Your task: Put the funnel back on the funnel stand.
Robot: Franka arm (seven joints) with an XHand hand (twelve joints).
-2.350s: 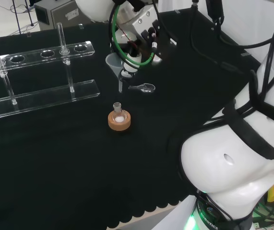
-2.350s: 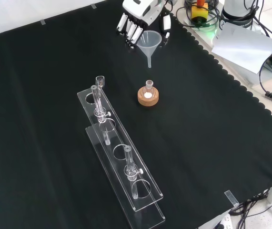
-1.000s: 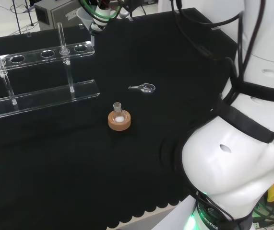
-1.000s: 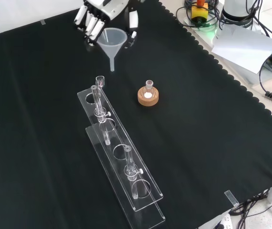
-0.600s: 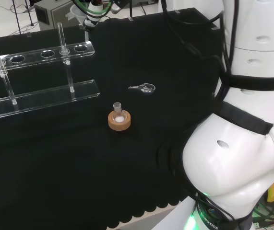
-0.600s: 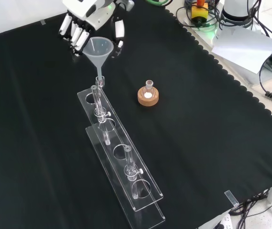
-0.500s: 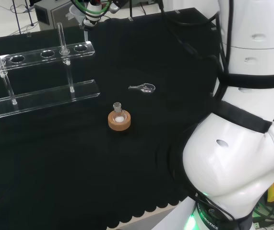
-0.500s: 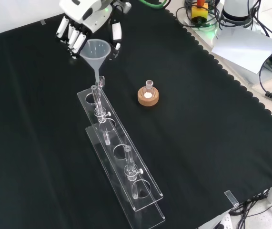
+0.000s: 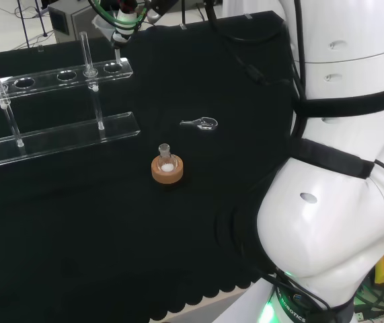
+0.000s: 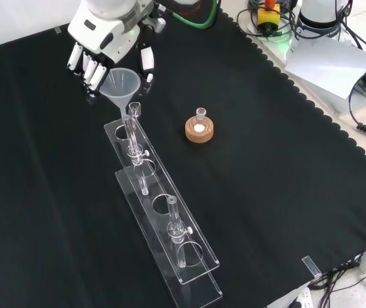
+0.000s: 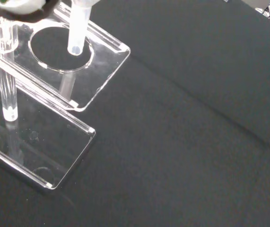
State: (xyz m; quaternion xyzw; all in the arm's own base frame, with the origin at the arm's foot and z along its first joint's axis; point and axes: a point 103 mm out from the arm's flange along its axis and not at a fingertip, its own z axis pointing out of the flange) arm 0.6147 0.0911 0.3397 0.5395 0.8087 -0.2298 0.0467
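the hand [image 10: 109, 40] is curled around the rim of the funnel [image 10: 120, 83], fingers on one side of the cone and the thumb on the other, and carries it upright with the stem pointing down. the funnel hangs above the end of the funnel stand [image 10: 163, 218] nearest the arm; in the wrist view its stem [image 11: 76, 29] sits over the last round hole [image 11: 59, 48] of the upper plate, tip at or just above the opening, and i cannot tell whether it has entered yet.

also on the counter [image 10: 285, 192]: a small flask on a cork ring [image 10: 199, 130] to the right of the stand in the front view, and a small clear scoop [image 9: 202, 124] lying beside it in the head view. two clear rods with collars stand between the stand's holes [image 10: 131, 138].

handling assessment: the funnel looks like thin translucent plastic, light and fairly stiff, with a smooth surface likely to slip if the hold shifts. the wide rim is the sensible place to hold, as now, leaving the stem free to pass through the hole. the stand is light acrylic and, in my judgement, could be nudged or tipped by a stem that lands off centre. the nearest rod stands just beside the target hole and leaves little room for the cone as it seats.
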